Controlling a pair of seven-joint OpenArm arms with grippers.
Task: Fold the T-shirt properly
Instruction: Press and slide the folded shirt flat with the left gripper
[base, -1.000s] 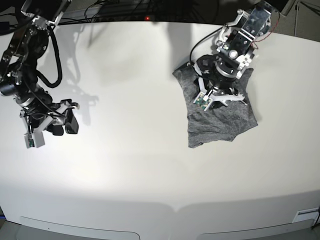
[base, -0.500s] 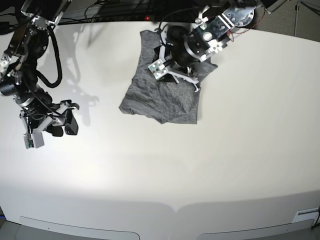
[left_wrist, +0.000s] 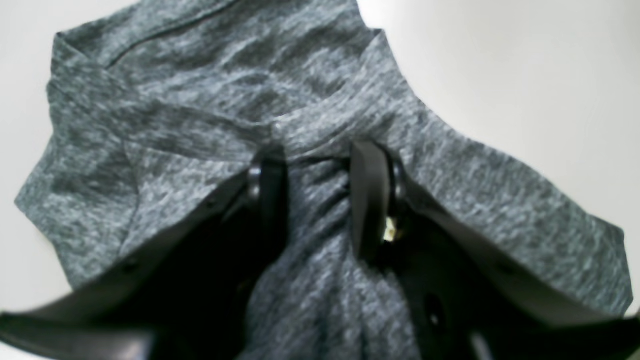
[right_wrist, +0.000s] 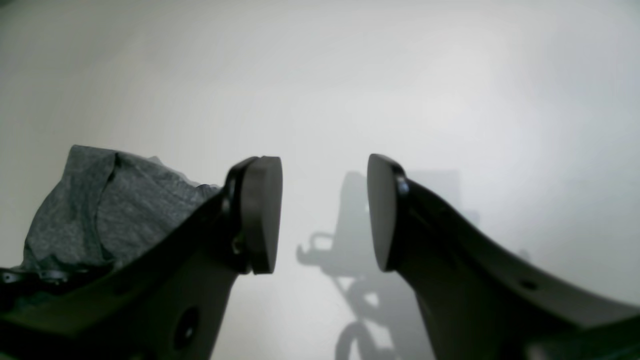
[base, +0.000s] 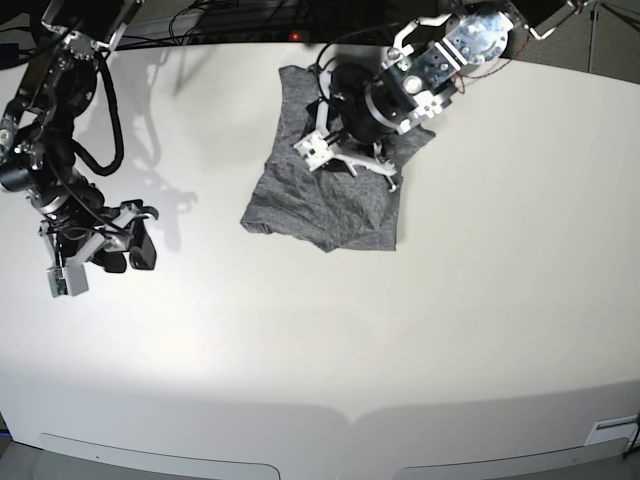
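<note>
The heather-grey T-shirt (base: 320, 205) lies crumpled in a folded bundle at the back middle of the white table (base: 400, 350). My left gripper (base: 350, 160) presses down on the shirt's upper part. The left wrist view shows a ridge of the T-shirt (left_wrist: 200, 100) bunched between the two black pads, with the left gripper (left_wrist: 317, 165) part open. My right gripper (base: 125, 250) hovers far to the left, apart from the cloth. In the right wrist view the right gripper (right_wrist: 325, 210) is open with only table between its pads, and the T-shirt (right_wrist: 100, 210) shows at the left edge.
Cables and dark gear run along the table's far edge (base: 250, 30). The right arm's shadow falls on the table beside it (base: 170, 200). White table surface stretches across the front and right.
The left gripper has dragged the T-shirt from the table's right side to the back middle, turning it. Over the last half second it has barely shifted. The right arm has stayed still.
</note>
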